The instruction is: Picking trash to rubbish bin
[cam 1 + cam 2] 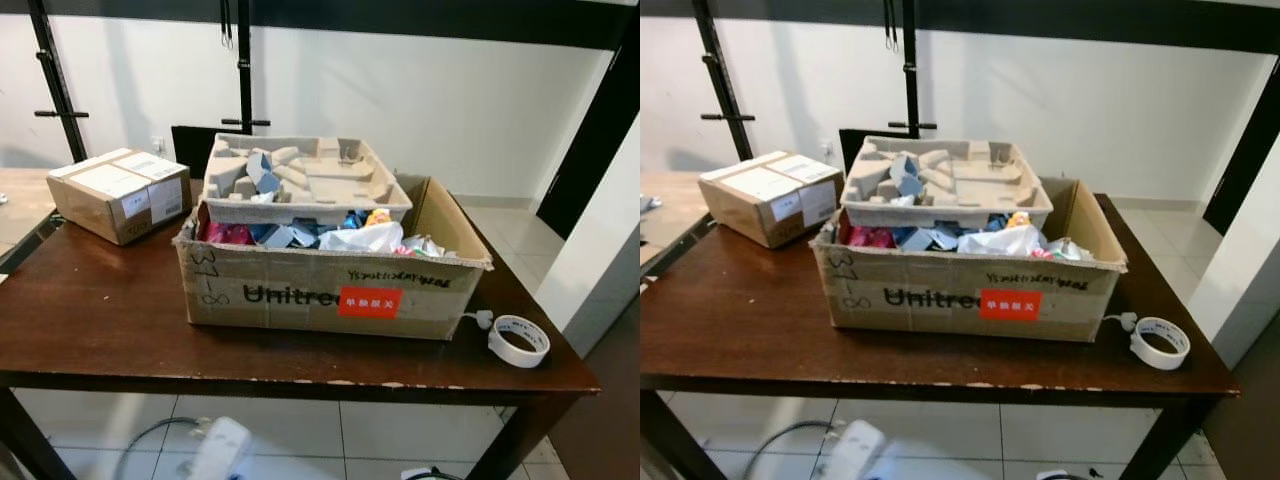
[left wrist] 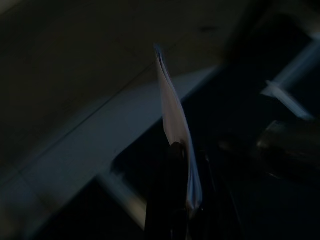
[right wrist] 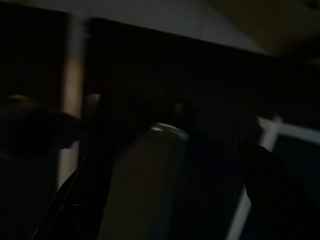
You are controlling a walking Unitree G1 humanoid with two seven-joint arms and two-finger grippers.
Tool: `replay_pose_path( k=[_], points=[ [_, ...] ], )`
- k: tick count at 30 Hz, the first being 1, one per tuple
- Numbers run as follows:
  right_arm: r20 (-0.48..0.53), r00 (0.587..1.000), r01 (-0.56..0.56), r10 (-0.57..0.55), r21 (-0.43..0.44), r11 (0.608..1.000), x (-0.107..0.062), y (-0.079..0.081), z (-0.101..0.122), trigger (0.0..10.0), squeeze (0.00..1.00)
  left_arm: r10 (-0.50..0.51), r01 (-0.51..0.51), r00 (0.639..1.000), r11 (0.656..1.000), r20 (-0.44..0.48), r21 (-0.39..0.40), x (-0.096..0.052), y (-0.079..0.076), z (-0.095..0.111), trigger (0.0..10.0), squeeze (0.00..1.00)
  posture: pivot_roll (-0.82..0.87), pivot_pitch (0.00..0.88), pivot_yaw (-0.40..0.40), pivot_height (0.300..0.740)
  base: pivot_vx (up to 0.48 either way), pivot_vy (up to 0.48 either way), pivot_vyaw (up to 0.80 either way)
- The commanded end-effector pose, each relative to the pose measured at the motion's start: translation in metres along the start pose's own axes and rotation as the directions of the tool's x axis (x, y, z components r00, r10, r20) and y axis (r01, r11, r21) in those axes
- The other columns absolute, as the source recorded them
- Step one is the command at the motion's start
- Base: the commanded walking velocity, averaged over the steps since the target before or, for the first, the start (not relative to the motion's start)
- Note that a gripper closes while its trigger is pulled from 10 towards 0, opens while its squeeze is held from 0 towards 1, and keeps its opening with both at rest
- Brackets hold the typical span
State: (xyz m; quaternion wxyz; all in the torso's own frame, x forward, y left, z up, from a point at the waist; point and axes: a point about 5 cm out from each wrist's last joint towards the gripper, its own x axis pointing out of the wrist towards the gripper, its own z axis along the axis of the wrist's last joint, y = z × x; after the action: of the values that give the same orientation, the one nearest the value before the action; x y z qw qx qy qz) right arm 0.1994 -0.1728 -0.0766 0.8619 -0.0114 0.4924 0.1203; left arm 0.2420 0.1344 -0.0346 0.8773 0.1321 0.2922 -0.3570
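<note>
An open cardboard box [image 1: 300, 285] printed "Unitree" stands on the brown table [image 1: 100, 320], stuffed with crumpled paper and coloured wrappers [image 1: 360, 238]. A grey pulp tray [image 1: 300, 180] holding scraps rests across its back. The left wrist view is very dark: my left gripper [image 2: 187, 150] is shut on a thin white paper scrap [image 2: 172, 110] that sticks up edge-on between the fingers. In the dark right wrist view, a pale cylinder [image 3: 145, 190] shows between the fingers of my right gripper [image 3: 170, 150], which is open.
A small sealed carton [image 1: 120, 193] with labels sits at the table's left rear. A roll of white tape [image 1: 519, 339] lies near the right front corner. A black frame [image 1: 243, 70] stands by the white wall. A white object and cable [image 1: 218, 450] lie low below the front edge.
</note>
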Motion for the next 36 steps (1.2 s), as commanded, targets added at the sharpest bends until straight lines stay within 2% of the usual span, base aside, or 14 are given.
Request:
replay_pose_path(
  k=[1,3,4,6,8,9,10,11,13,19,22,26,32,36],
  points=[
    [0.012,0.997,-0.081,0.081,-0.054,0.995,0.0,0.004,0.005,10.0,0.0,-0.075,0.076,0.997,0.996,-0.014,0.054,-0.004,0.004,0.003,10.0,0.0,0.04,0.0,-0.026,0.74,0.0,0.0,0.0],
    [0.02,0.987,-0.158,0.161,-0.112,0.981,-0.001,0.005,0.013,10.0,0.0,-0.144,0.144,0.99,0.987,-0.004,0.071,-0.004,0.004,0.01,10.0,0.0,0.04,0.0,-0.023,0.74,0.0,0.0,0.0],
    [0.035,0.922,-0.374,0.387,-0.189,0.908,-0.009,0.006,0.034,10.0,0.0,-0.296,0.292,0.955,0.952,0.033,0.089,-0.009,0.005,0.033,10.0,0.0,0.03,0.0,-0.02,0.74,0.0,0.0,0.0],
    [0.035,0.922,-0.374,0.387,-0.189,0.908,-0.009,0.006,0.034,10.0,0.0,-0.296,0.292,0.955,0.952,0.033,0.089,-0.009,0.005,0.033,10.0,0.0,0.03,0.0,-0.02,0.74,0.0,0.0,0.0],
    [0.07,0.813,-0.554,0.579,-0.217,0.804,-0.021,0.004,0.057,10.0,0.0,-0.39,0.384,0.916,0.92,0.089,0.078,-0.018,0.007,0.058,10.0,0.0,0.03,0.0,-0.021,0.74,0.0,0.0,0.0],
    [0.07,0.813,-0.554,0.579,-0.217,0.804,-0.021,0.004,0.057,10.0,0.0,-0.39,0.384,0.916,0.92,0.089,0.078,-0.018,0.007,0.058,10.0,0.0,0.03,0.0,-0.021,0.74,0.0,0.0,0.0],
    [0.114,0.743,-0.625,0.659,-0.235,0.745,-0.032,0.0,0.075,10.0,0.0,-0.441,0.434,0.889,0.897,0.12,0.08,-0.026,0.009,0.075,10.0,0.0,0.03,0.0,-0.023,0.74,0.0,0.0,0.0],
    [0.114,0.743,-0.625,0.659,-0.235,0.745,-0.032,0.0,0.075,10.0,0.0,-0.441,0.434,0.889,0.897,0.12,0.08,-0.026,0.009,0.075,10.0,0.0,0.03,0.0,-0.023,0.74,0.0,0.0,0.0],
    [0.23,0.64,-0.665,0.734,-0.313,0.678,-0.059,-0.013,0.119,10.0,0.0,-0.503,0.486,0.827,0.864,0.25,0.129,-0.048,0.018,0.128,10.0,0.0,0.03,0.0,-0.025,0.74,0.0,0.0,0.0],
    [0.315,0.596,-0.58,0.739,-0.468,0.667,-0.097,-0.037,0.17,10.0,0.0,-0.556,0.445,0.706,0.83,0.439,0.337,-0.1,0.036,0.217,10.0,0.0,0.03,0.0,-0.021,0.74,0.0,0.0,0.0],
    [0.366,0.568,-0.557,0.737,-0.488,0.672,-0.107,-0.041,0.182,10.0,0.0,-0.554,0.41,0.702,0.828,0.447,0.382,-0.11,0.042,0.231,10.0,0.0,0.03,0.0,-0.02,0.74,0.0,0.0,0.0],
    [0.516,0.456,-0.54,0.726,-0.488,0.686,-0.134,-0.05,0.211,10.0,0.0,-0.44,0.225,0.724,0.879,0.532,0.42,-0.127,0.059,0.269,10.0,0.0,0.03,0.0,-0.02,0.74,0.0,0.0,0.0],
    [0.514,0.423,-0.537,0.746,-0.521,0.663,-0.146,-0.045,0.222,10.0,0.0,-0.389,0.085,0.665,0.887,0.637,0.453,-0.131,0.059,0.318,10.0,0.0,0.04,0.0,-0.029,0.74,0.0,0.0,0.0],
    [0.499,0.419,-0.536,0.759,-0.539,0.65,-0.145,-0.04,0.224,10.0,0.0,-0.406,0.069,0.66,0.871,0.633,0.486,-0.125,0.052,0.329,10.0,0.0,0.04,0.0,-0.032,0.74,0.0,0.0,0.0]
  ],
)
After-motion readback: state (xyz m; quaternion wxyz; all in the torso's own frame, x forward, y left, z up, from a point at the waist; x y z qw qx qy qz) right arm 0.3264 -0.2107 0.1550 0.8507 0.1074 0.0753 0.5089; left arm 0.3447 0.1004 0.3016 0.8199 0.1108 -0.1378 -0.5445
